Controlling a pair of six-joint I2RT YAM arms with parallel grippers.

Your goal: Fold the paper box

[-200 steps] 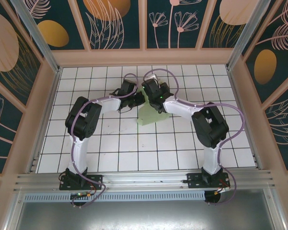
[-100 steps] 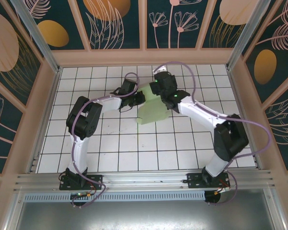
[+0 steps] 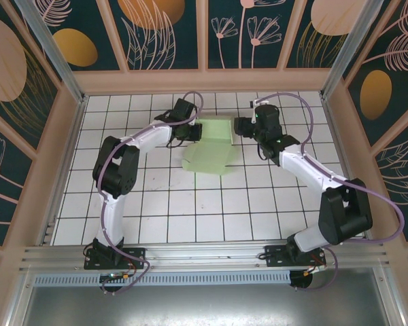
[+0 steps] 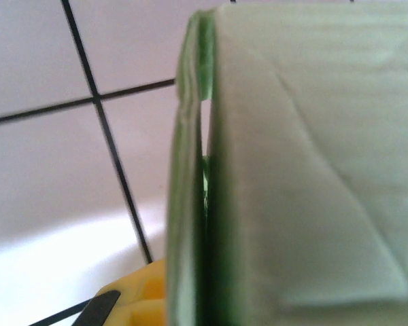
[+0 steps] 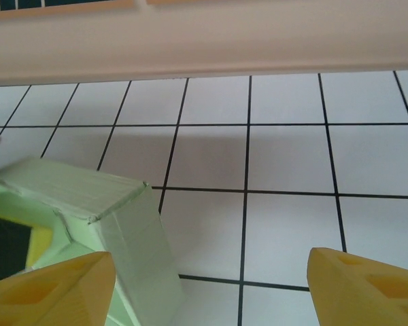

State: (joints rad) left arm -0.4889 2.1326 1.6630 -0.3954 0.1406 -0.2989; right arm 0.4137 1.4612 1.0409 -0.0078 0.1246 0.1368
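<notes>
The paper box (image 3: 205,155) is pale mint-green card, partly folded, lying on the white tiled table toward the back middle. Its far section (image 3: 215,129) stands up as a wall. My left gripper (image 3: 192,130) is shut on the left end of that raised part. In the left wrist view the green card (image 4: 292,170) looms very close, with one yellow finger (image 4: 132,299) beside its edge. My right gripper (image 3: 241,126) hovers just right of the box, open, with bare tile between its yellow fingertips (image 5: 54,285). The box's corner (image 5: 115,210) sits to their left.
The wooden back wall (image 5: 204,47) of the enclosure runs close behind the right gripper. Wooden side walls (image 3: 64,156) and an aluminium rail (image 3: 204,255) at the near edge bound the tiled table (image 3: 190,210).
My right gripper has opened, left the box and swung back to the right. My left gripper has shifted toward the back with the card, and more of the box now lies uncovered.
</notes>
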